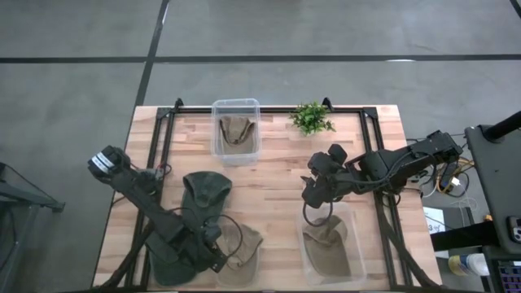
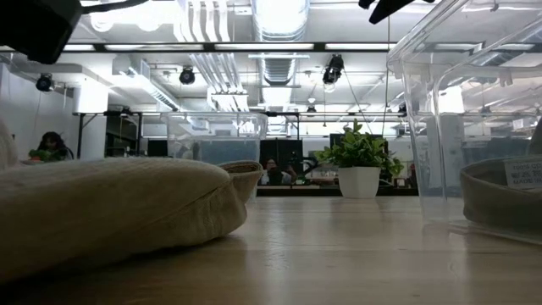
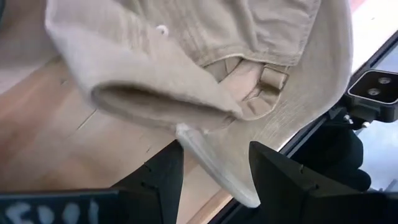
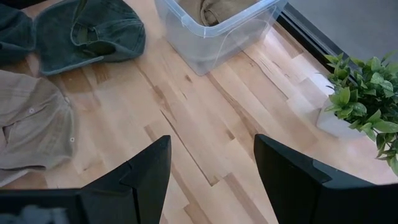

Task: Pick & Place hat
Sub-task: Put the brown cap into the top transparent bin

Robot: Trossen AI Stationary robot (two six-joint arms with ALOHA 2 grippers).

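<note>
A tan hat [image 1: 244, 248] lies crumpled at the table's [image 1: 277, 175] near edge. The left gripper [image 1: 221, 259] hovers beside it, fingers apart, holding nothing. The right gripper [image 1: 309, 194] hangs open above the near bin [image 1: 332, 244]. Two bins, two green hats [image 1: 205, 194], one plant [image 1: 311, 118].

Open-plan lab; exposed ceiling ducts [image 2: 279, 34]; concrete floor [image 1: 73, 89]; wooden table [image 1: 277, 175].

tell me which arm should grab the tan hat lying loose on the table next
Left. Its gripper is open right over the tan hat at the near edge. The right gripper hangs open by the near bin, farther off.
</note>
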